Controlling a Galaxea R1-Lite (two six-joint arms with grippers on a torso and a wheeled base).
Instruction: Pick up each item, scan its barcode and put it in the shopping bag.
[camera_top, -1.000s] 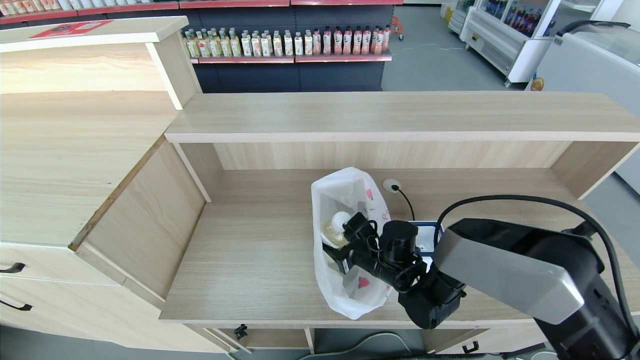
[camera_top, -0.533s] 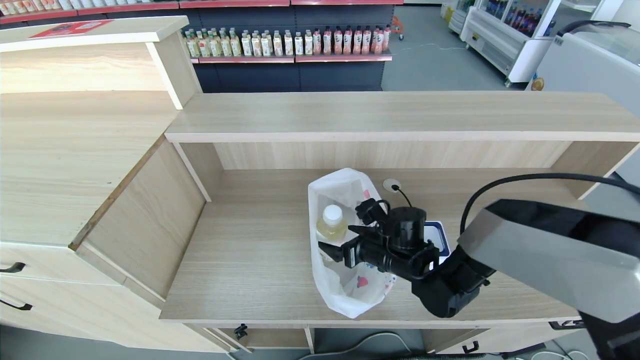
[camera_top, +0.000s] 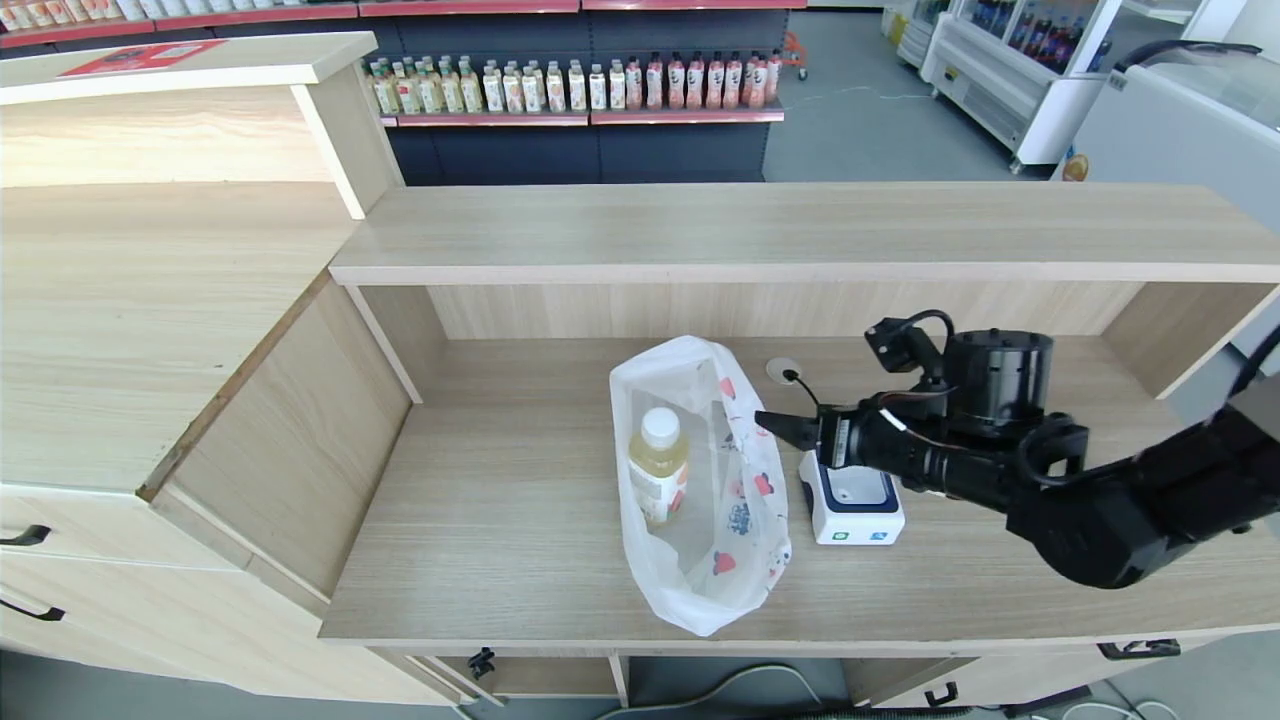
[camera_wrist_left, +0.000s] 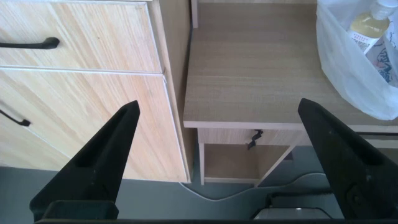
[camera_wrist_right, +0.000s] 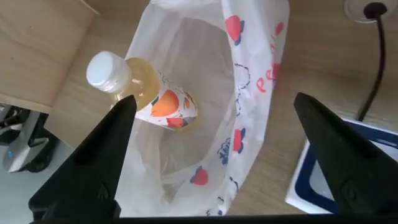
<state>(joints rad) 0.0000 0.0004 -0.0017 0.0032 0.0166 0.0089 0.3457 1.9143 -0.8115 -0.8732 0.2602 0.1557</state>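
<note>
The capped drink bottle (camera_top: 658, 465) sits inside the floppy shopping bag (camera_top: 745, 520) on the bench (camera_top: 500, 520), likely light, stiff and slick, best held around its labelled middle; the right end effector (camera_top: 780, 428) hangs beside the bag, wide open, empty.

Bottle (camera_top: 658, 470) base veiled by shopping bag (camera_top: 745, 520) film; scanner (camera_top: 855, 510) rear behind right arm (camera_top: 940, 465).

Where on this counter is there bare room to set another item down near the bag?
The widest free patch is the counter between the bag and the left side wall. The top ledge is bare too. Right of the bag it is crowded: the scanner, a cable and the right hand sit close together.
</note>
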